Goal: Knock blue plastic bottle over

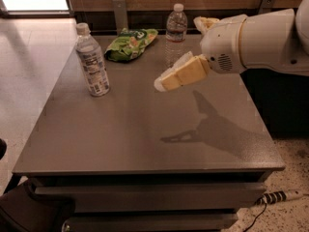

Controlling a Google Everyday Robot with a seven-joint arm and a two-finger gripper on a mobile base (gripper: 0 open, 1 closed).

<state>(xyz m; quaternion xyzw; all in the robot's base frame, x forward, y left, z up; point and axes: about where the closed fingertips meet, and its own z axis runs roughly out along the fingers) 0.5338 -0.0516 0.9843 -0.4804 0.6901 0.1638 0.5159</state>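
Note:
The blue plastic bottle [92, 62], clear and bluish with a white cap and a large white label, stands upright near the left edge of the grey table [145, 129]. My gripper [161, 83] hangs above the middle of the table, its fingers wide open and pointing left with nothing held. It is well to the right of the bottle, apart from it, at about the height of the bottle's label. The white arm reaches in from the right.
A clear ribbed water bottle [175, 32] stands at the back of the table, just behind my gripper. A green snack bag [130, 43] lies at the back between the two bottles. A power strip [282, 196] lies on the floor at the right.

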